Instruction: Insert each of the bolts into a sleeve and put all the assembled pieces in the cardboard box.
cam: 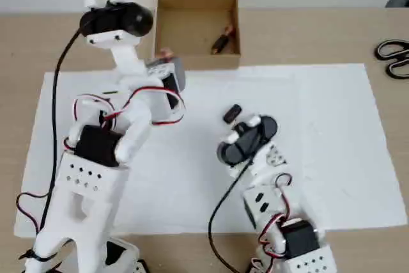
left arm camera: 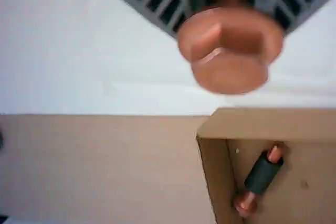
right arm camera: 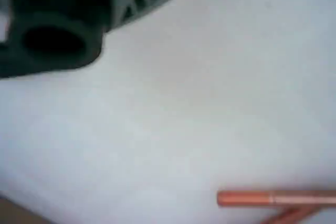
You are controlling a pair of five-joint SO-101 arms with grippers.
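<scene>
The wooden table point(cam: 25, 36) carries a white paper sheet point(cam: 332, 132), and both arms work over it. The cardboard box point(cam: 204, 62) stands at the sheet's far edge, with one assembled piece point(cam: 222, 40) already lying inside.

The left gripper point(cam: 166, 61) hangs just beside the box's near left corner, closed on a copper bolt point(left arm camera: 229, 45). The bolt's flanged head points toward the wrist camera and the shank is hidden between the jaws. The right gripper point(cam: 238, 119) sits near the middle of the sheet, clamped on a black sleeve point(right arm camera: 52, 43) whose open bore shows at one end. Bolt and sleeve are well apart.

The step in hand looks like mating these two, and it probably goes best if only one arm travels. I would keep the sleeve still with its bore turned toward the left arm, then bring the bolt away from the box and down to the same height. The bolt's axis should line up with the bore before any push, because a tilted entry would likely jam on the rim. The left jaws seem to cover much of the shank, so they may need to give way as it slides in.

A copper shaft point(right arm camera: 275, 198) shows farther off in the right wrist view; I cannot tell which bolt it belongs to.
</scene>
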